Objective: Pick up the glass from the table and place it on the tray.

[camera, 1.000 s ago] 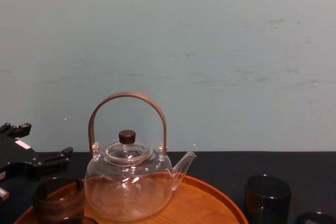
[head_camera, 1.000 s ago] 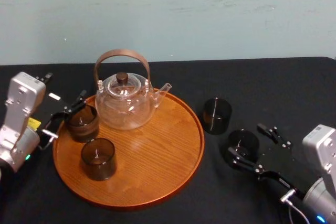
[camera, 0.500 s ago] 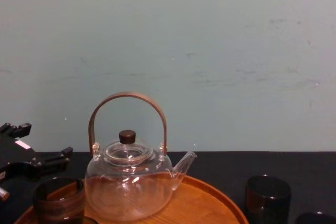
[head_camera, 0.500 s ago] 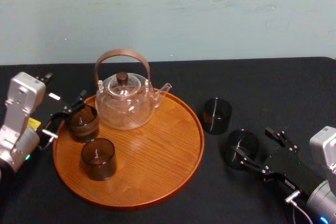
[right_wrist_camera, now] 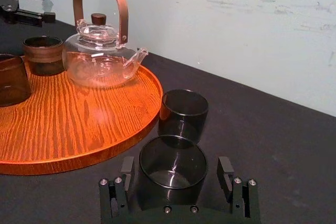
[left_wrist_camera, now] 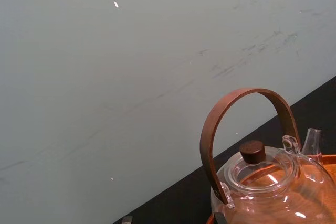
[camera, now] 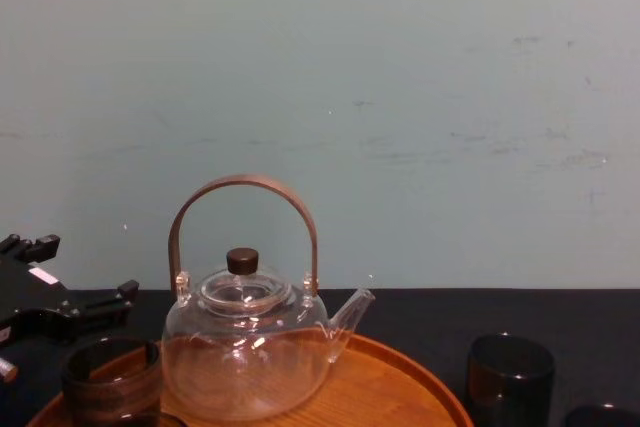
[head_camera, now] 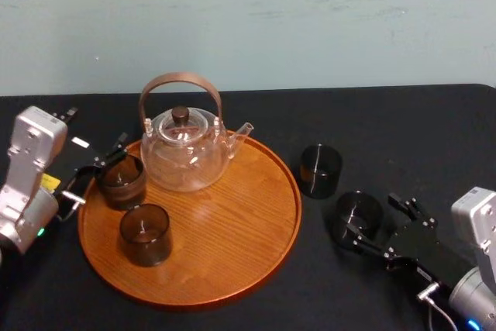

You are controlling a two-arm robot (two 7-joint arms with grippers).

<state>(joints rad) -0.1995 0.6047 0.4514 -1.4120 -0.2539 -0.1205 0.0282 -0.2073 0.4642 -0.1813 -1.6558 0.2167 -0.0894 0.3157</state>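
Two dark glasses stand on the black table right of the tray (head_camera: pixel 232 269). The nearer glass (head_camera: pixel 358 217) sits between the fingers of my right gripper (head_camera: pixel 370 215), which is open. In the right wrist view this glass (right_wrist_camera: pixel 172 169) stands upright between the fingers (right_wrist_camera: pixel 127 174) with small gaps on both sides. The farther glass (head_camera: pixel 320 170) stands just off the tray's rim. My left gripper (head_camera: pixel 99 170) rests open at the tray's left edge, beside a brown glass (head_camera: pixel 121 180) on the tray.
A clear glass teapot (head_camera: pixel 186 149) with a brown hoop handle stands at the back of the tray, and another dark glass (head_camera: pixel 145 234) at its front left. The tray's middle and right wood is bare. A pale wall closes off the table's far edge.
My right gripper has dropped lower and settled around the nearer table glass. The glass has stayed in place. The left arm has not moved.
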